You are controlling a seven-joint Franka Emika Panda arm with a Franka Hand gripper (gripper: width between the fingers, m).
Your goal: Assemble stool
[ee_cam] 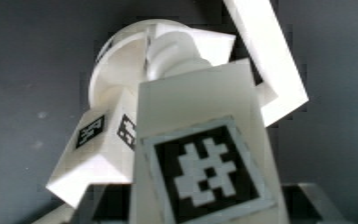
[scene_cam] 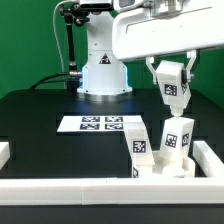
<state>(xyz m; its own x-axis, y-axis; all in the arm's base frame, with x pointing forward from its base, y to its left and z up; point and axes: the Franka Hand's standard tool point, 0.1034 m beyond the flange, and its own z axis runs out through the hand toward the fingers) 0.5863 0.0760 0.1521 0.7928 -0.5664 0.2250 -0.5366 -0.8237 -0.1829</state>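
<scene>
Exterior view: in the upper right, the gripper point(scene_cam: 172, 82) is closed on the held leg point(scene_cam: 173, 93) and has it up in the air. In the lower right, the near leg point(scene_cam: 141, 146) and the far leg point(scene_cam: 180, 137) stand tilted. They look stuck into the seat point(scene_cam: 160, 168), next to the white rail point(scene_cam: 100, 190). So I think two legs are done and one is left. I count three legs and one seat.

Wrist view: the held leg point(ee_cam: 197, 150) fills the middle. Behind it I see two other legs point(ee_cam: 105, 135) and the round seat point(ee_cam: 158, 48). I cannot see the fingers here.
</scene>
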